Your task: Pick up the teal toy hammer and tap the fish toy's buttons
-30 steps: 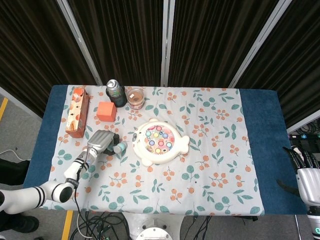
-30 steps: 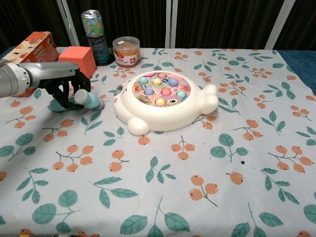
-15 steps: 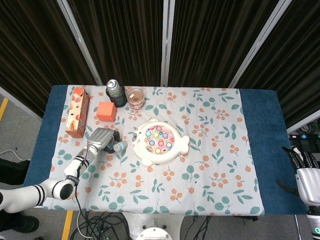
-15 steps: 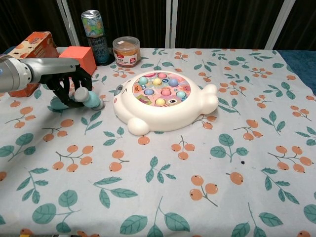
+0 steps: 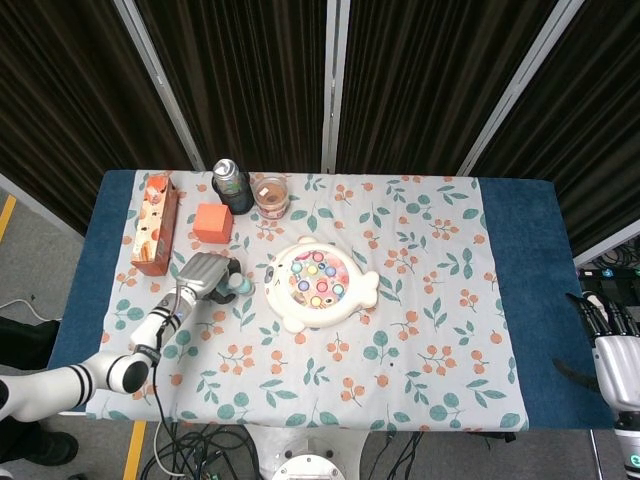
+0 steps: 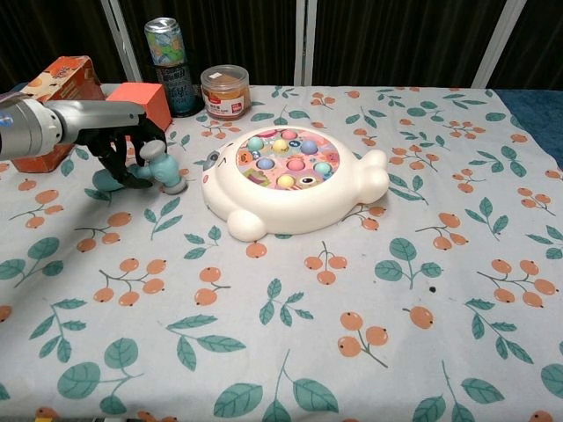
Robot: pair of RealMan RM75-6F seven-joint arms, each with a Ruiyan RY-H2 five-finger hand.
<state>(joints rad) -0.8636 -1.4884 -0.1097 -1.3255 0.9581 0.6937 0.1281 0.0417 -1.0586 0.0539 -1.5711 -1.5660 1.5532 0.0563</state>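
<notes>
The teal toy hammer (image 6: 161, 166) lies left of the white fish toy (image 6: 295, 180), its head near the fish's nose. My left hand (image 6: 123, 145) curls over its handle and grips it; the lower end of the head sits at the tablecloth. The head view shows the same left hand (image 5: 205, 276), with the hammer (image 5: 240, 288) poking out toward the fish toy (image 5: 318, 284). The fish's coloured buttons (image 6: 288, 161) face up, untouched. My right hand (image 5: 610, 345) hangs off the table's right end with fingers apart, holding nothing.
Behind the left hand stand an orange block (image 6: 141, 101), an orange carton (image 6: 54, 86), a drink can (image 6: 170, 53) and a small lidded jar (image 6: 225, 90). The flowered tablecloth (image 6: 352, 334) spreads in front of and right of the fish.
My left hand has shifted slightly back with the hammer, and the hammer head has tipped more upright. The right hand has not moved.
</notes>
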